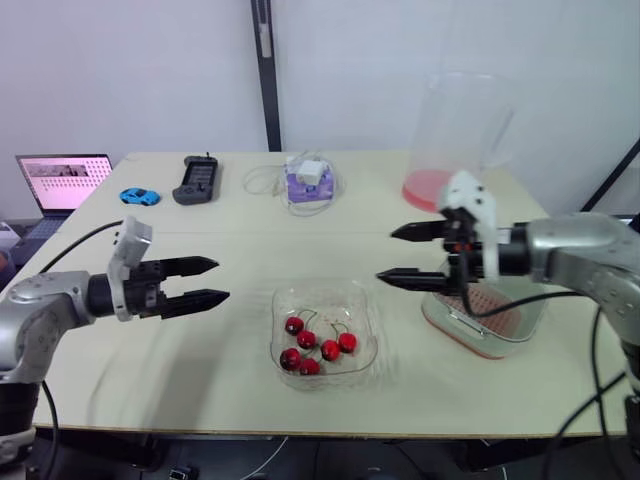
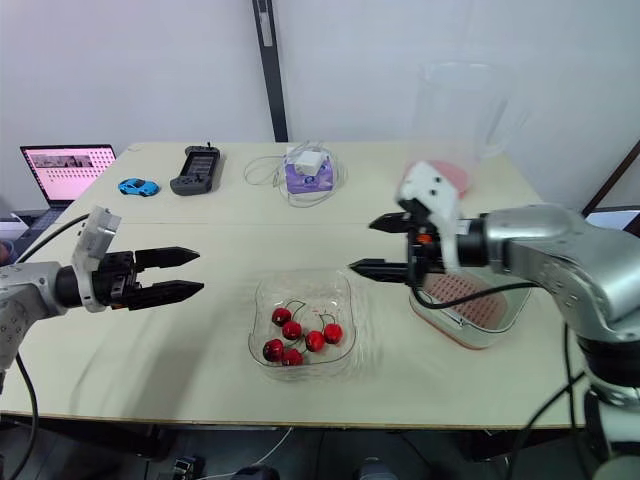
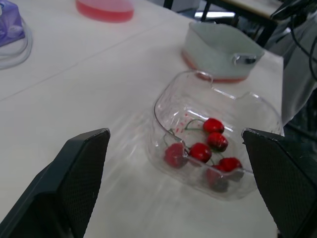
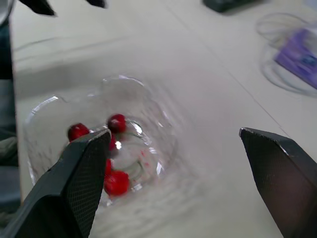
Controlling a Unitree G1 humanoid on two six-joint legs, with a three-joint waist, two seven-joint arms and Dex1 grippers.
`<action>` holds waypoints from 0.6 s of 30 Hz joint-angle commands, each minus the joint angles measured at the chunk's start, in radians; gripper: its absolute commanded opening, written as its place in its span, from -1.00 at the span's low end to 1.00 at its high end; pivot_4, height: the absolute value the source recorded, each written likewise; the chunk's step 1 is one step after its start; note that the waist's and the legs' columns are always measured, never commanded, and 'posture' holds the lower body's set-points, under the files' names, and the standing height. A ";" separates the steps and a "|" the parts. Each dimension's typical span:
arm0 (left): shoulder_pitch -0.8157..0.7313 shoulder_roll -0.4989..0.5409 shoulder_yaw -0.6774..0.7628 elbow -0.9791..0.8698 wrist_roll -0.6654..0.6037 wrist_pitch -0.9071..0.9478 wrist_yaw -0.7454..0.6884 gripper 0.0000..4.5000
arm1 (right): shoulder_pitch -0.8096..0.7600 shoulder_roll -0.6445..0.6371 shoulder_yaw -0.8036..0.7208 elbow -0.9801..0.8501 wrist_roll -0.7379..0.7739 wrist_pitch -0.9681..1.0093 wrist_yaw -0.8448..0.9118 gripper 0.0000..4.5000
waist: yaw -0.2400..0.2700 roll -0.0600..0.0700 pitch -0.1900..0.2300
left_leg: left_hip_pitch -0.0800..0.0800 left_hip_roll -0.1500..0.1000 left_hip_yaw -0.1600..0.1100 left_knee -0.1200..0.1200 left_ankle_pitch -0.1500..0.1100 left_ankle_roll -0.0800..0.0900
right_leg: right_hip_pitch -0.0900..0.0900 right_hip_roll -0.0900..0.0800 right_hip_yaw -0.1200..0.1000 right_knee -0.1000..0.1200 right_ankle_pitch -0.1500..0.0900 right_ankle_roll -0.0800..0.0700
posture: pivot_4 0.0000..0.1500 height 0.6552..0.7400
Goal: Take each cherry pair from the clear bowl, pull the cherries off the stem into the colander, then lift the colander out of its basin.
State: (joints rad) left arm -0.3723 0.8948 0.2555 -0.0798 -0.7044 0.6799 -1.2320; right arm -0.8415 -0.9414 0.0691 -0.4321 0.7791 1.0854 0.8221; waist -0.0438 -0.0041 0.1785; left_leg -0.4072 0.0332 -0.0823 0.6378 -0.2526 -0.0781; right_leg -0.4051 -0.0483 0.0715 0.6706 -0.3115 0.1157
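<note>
Left eye view puts the clear bowl on the near middle of the tabletop, with both arms held out towards it from either side. The cherries lie bunched in the near half of the bowl, touching one another. Their thin stems arch up and lean towards the far side; which stem joins which two fruits is too fine to tell.

The left claw hangs above the tabletop to the left of the bowl. Its two black fingers are spread apart with nothing between them and point right at the bowl, with a clear stretch of bare tabletop between.

The right claw comes in from the right and a little farther back. Its fingers are also parted and empty and point left, one above the other. The lower tip sits just beside the bowl's far right corner, higher than the rim. Behind that claw, to the right, the red colander rests inside its basin, near the bowl but not touching it.

So the right claw looks the nearer of the two. The cherries lie to its left, nearer and lower, so reaching a stem likely calls for a drop down and towards the near side. The left claw would need to travel farther right first.
</note>
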 commanded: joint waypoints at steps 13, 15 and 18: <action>0.036 -0.031 -0.056 -0.128 0.068 -0.129 0.046 1.00 | -0.154 0.421 0.494 0.061 -0.328 0.055 -0.132 0.98 | -0.004 0.000 0.000 | -0.002 0.000 -0.001 0.001 0.000 0.000 | -0.003 0.001 0.000 0.002 0.000 0.000 | 1.00 0.84; 0.035 -0.018 -0.062 -0.155 0.058 -0.107 0.042 1.00 | -0.153 0.446 0.514 0.076 -0.359 0.074 -0.157 0.98 | -0.004 0.000 0.000 | -0.001 0.000 -0.001 0.001 0.000 0.000 | -0.003 0.001 0.000 0.004 0.000 0.000 | 1.00 0.84; 0.031 -0.001 -0.058 -0.175 0.045 -0.081 0.041 1.00 | -0.146 0.475 0.512 0.080 -0.370 0.123 -0.186 0.98 | -0.001 0.000 0.000 | -0.002 0.000 -0.001 0.001 0.000 0.000 | -0.003 0.000 0.000 0.004 0.000 0.000 | 1.00 0.84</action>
State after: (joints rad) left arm -0.3287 0.8732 0.1781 -0.2204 -0.6404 0.5895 -1.1877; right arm -0.9827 -0.4827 0.6019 -0.3370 0.4197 1.1891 0.6541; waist -0.0452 -0.0044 0.1785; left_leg -0.4087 0.0330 -0.0831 0.6392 -0.2526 -0.0781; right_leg -0.4083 -0.0478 0.0714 0.6742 -0.3114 0.1156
